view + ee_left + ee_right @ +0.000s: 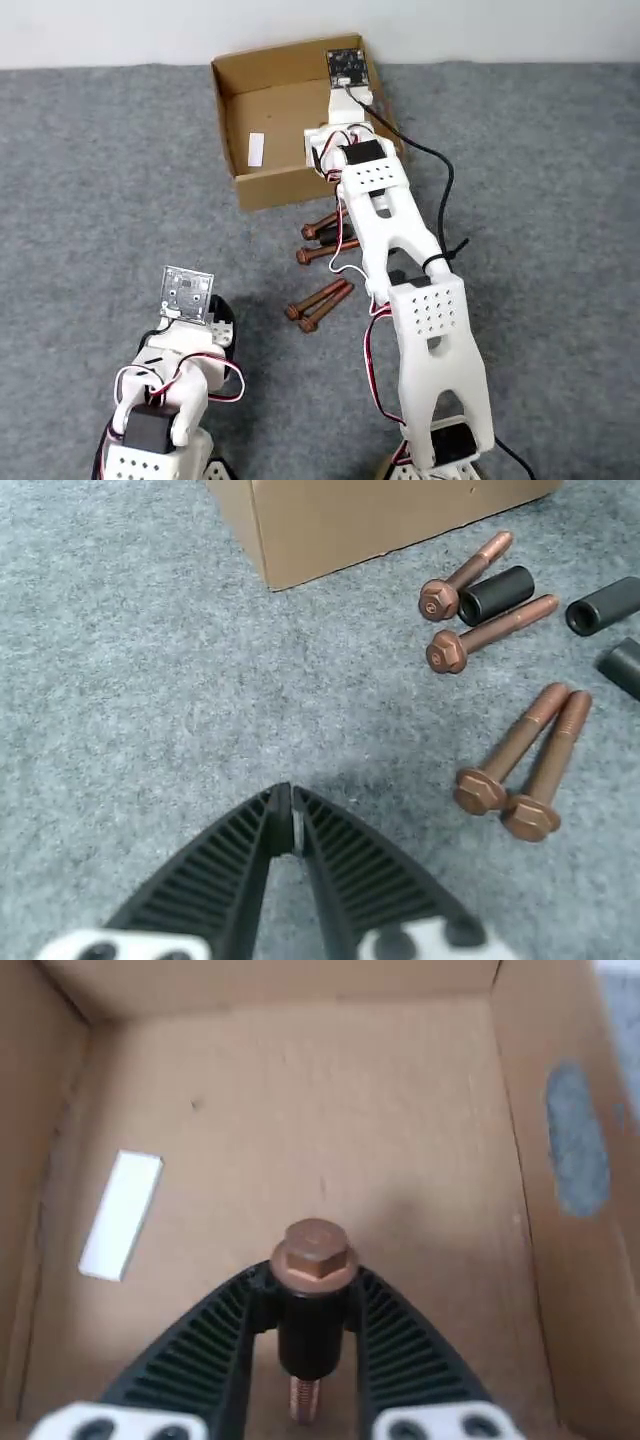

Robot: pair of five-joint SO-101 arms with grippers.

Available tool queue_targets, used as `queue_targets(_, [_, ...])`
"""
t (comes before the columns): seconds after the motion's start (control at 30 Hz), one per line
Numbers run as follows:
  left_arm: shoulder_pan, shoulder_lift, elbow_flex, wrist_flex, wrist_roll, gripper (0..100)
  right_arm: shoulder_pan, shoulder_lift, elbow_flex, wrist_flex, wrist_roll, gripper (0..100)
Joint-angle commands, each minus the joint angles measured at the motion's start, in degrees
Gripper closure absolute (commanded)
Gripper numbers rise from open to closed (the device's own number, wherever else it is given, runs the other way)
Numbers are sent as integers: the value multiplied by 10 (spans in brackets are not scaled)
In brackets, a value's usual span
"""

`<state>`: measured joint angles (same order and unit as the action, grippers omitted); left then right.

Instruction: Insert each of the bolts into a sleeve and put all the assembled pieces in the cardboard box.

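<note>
From above, the right arm (385, 215) stretches over the cardboard box (275, 125), so its load can go inside. Four loose bolts (320, 298) lie on the carpet (100, 200) just outside the box.

The left wrist view shows the left gripper (290, 805) closed and empty, with bolts and black sleeves (495, 593) nearby, not yet assembled.

In the right wrist view, the right gripper (312, 1285) clamps an assembled piece (310, 1330), bolt head up, above the box floor, seemingly ready for release.
</note>
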<state>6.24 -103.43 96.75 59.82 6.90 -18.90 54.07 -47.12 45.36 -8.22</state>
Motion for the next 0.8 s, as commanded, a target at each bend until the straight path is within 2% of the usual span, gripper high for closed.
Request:
queue_targets(0.0, [-4,-3,-3,4,-2,995,-13,-12,-76,58,8,798])
queue_targets(0.07, [-4,-3,-3,4,-2,995,-20,-13,-96,99,8,774])
queue_targets(0.17, [-6,-3,-3,4,-2,995,-25,-13,-151,162,8,813])
queue_targets(0.37, [-26,-3,-3,0,-2,995,-25,-13,-280,284,11,991])
queue_targets(0.7, [-28,-3,-3,1,-2,995,-24,-12,-467,566,11,990])
queue_targets(0.77, [-28,-3,-3,1,-2,995,-22,-13,-484,576,12,990])
